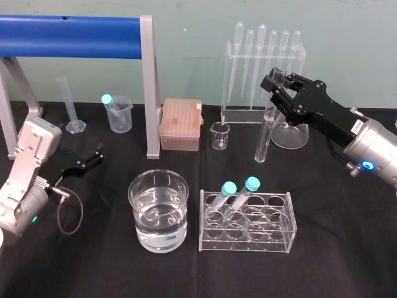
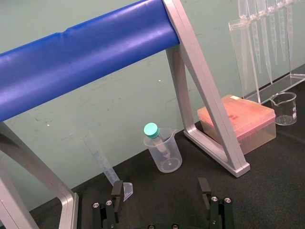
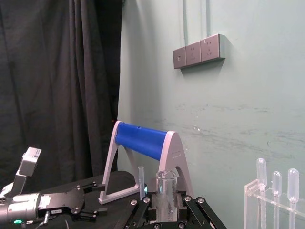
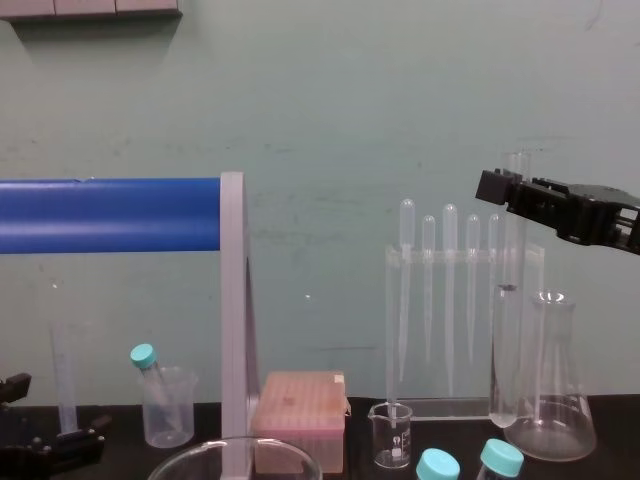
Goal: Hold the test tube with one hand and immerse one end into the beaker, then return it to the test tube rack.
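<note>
My right gripper (image 1: 278, 84) is shut on the upper part of the test tube (image 1: 265, 133), which hangs upright above the table at the back right, in front of the pipette stand. The chest view shows the test tube (image 4: 506, 350) next to the conical flask (image 4: 550, 395), with the right gripper (image 4: 518, 192) near its top. Its open mouth (image 3: 166, 183) rises between the fingers in the right wrist view. The wide beaker (image 1: 158, 210), partly filled with water, stands front centre. To its right, the clear test tube rack (image 1: 245, 221) holds two teal-capped tubes. My left gripper (image 1: 93, 158) rests open at the far left.
A blue roller on a grey frame (image 1: 149, 87) spans the back left. Behind stand a graduated cylinder (image 1: 72, 108), a plastic beaker (image 1: 120, 115) holding a capped tube, a pink tip box (image 1: 180, 125), a small glass beaker (image 1: 219, 135) and a pipette stand (image 1: 260, 68).
</note>
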